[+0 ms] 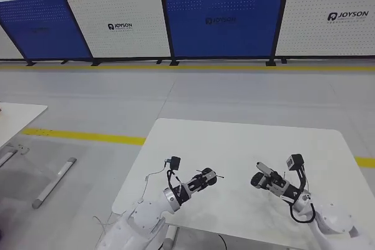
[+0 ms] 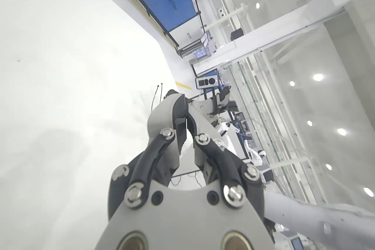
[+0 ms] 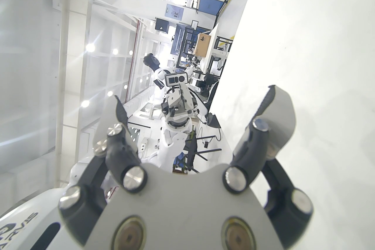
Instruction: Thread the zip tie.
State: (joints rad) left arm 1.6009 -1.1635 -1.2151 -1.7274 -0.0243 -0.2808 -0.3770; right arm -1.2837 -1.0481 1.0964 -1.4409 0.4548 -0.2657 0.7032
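From above, the white bench (image 1: 250, 140) carries both arms near its front edge. The left tool (image 1: 207, 176) hovers over the bench's left half with its fingers pressed together. The zip tie (image 1: 219, 175), a thin black strand, sticks out from its tip toward the middle of the bench. The right tool (image 1: 257, 173) is over the right half, facing the left one and well apart from it, with one pale finger and one dark finger standing spread. On the left wrist camera, the left tool (image 2: 183, 104) has its two fingers (image 2: 164, 113) closed against each other and pinching the zip tie (image 2: 155, 95). The tie rises past the fingertips as fine black lines ending in small heads above the bare bench (image 2: 58, 57). Whether these lines are two strands or one strand and its shadow cannot be told. On the right wrist camera, the right tool (image 3: 194, 97) is wide apart, with nothing between its fingers (image 3: 278, 107). One finger sits over the bench (image 3: 322, 43) and the other sits past the bench's edge. The left arm (image 3: 175, 116) is visible farther off between them.
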